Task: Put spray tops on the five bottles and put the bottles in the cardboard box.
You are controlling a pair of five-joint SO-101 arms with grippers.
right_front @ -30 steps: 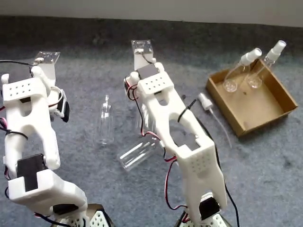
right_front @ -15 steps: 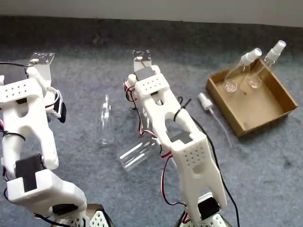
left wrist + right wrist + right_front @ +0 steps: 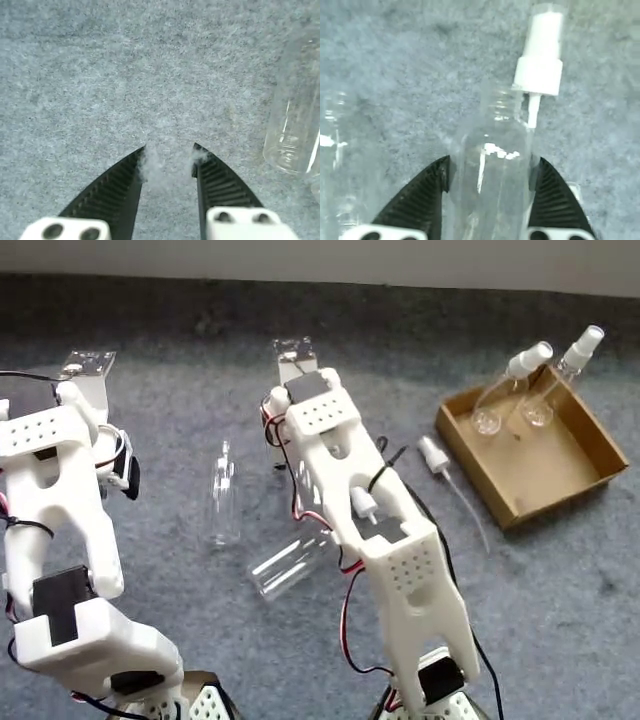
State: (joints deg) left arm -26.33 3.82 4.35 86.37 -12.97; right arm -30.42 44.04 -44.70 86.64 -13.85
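The right gripper (image 3: 491, 162) was clamped on an uncapped clear bottle (image 3: 495, 135), left of the cardboard box (image 3: 560, 462). A spray top (image 3: 540, 65) lay beside its neck. The left gripper (image 3: 170, 150) hung apart, empty. A steady hold would probably let the tube enter straight.

**Camera Setup**

The high view looks down from behind the arms (image 3: 400, 570) over the carpet (image 3: 160, 420). Each wrist view faces the carpet close up, past its own jaws; right wrist and high views share a spray top (image 3: 540, 65).
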